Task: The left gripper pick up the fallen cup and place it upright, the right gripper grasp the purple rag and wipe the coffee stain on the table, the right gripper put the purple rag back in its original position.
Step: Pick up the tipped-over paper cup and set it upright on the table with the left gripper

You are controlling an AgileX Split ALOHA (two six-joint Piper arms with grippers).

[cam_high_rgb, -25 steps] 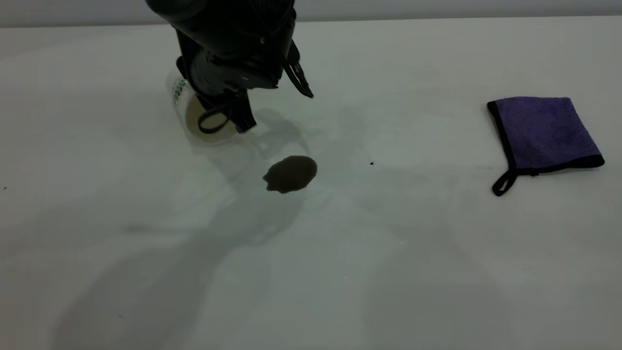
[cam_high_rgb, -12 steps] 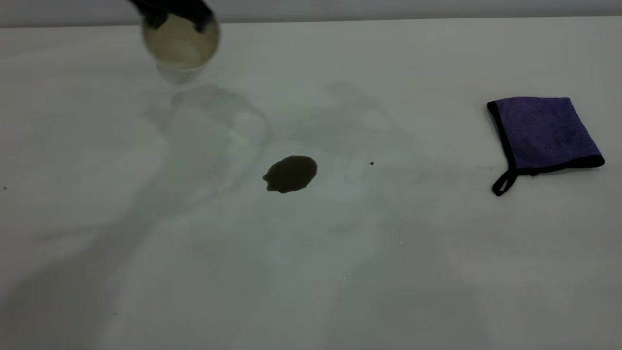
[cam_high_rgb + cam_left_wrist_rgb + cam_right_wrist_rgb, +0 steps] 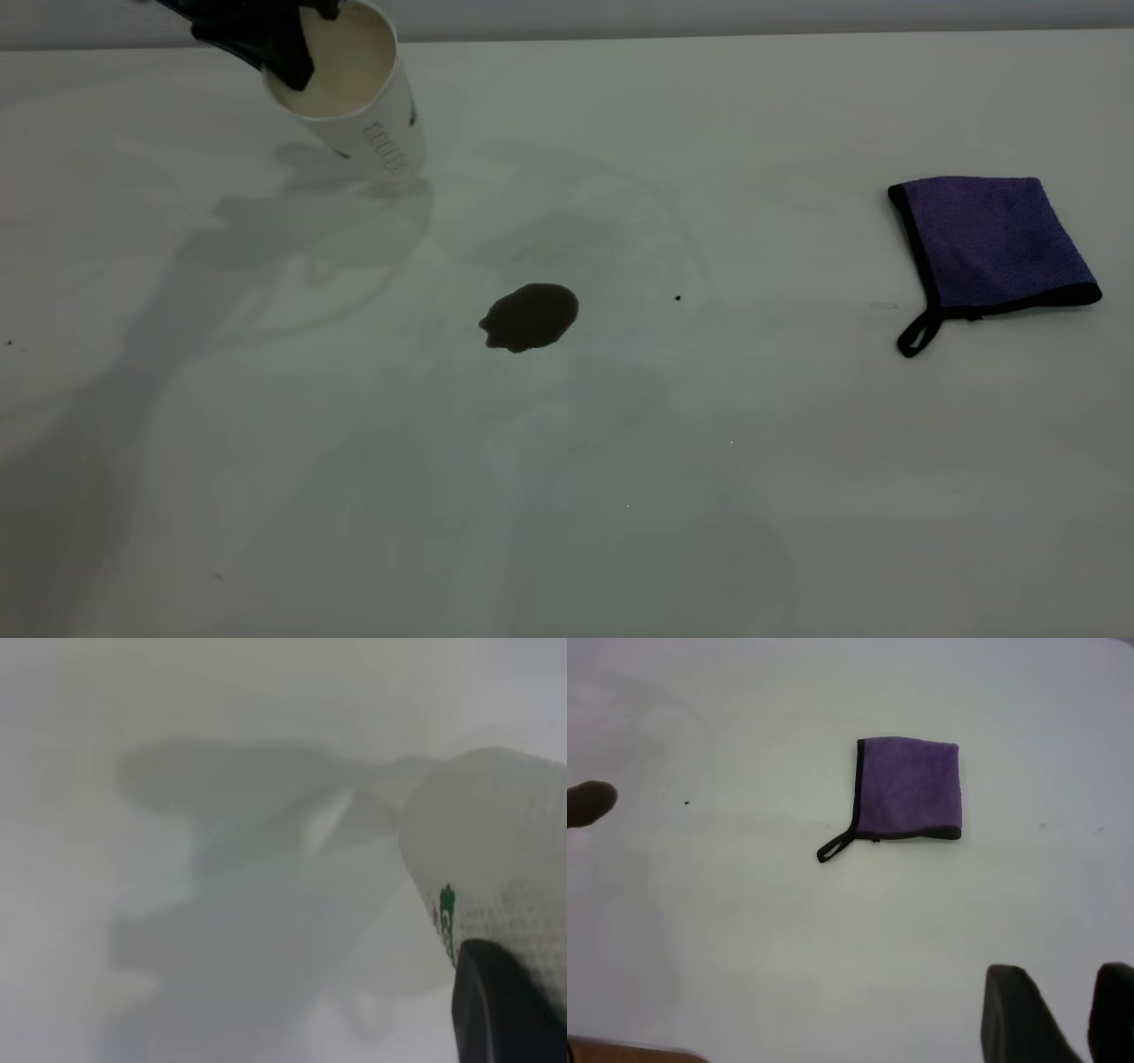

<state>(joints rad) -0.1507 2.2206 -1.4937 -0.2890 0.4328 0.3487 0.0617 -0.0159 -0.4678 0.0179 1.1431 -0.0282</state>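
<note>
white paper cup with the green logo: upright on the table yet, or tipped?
Tipped. The white paper cup leans, its cream inside facing the exterior camera, with the left gripper clamped on its rim. Whether its base touches the white table: cannot tell.

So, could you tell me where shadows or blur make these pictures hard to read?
Exterior view: soft, overlapping shadows spread across the table beside the cup; the coffee stain and purple rag stay crisp. Left wrist view: the cup and the shadows behind it are out of focus. Right wrist view: evenly lit, rag clear.
</note>
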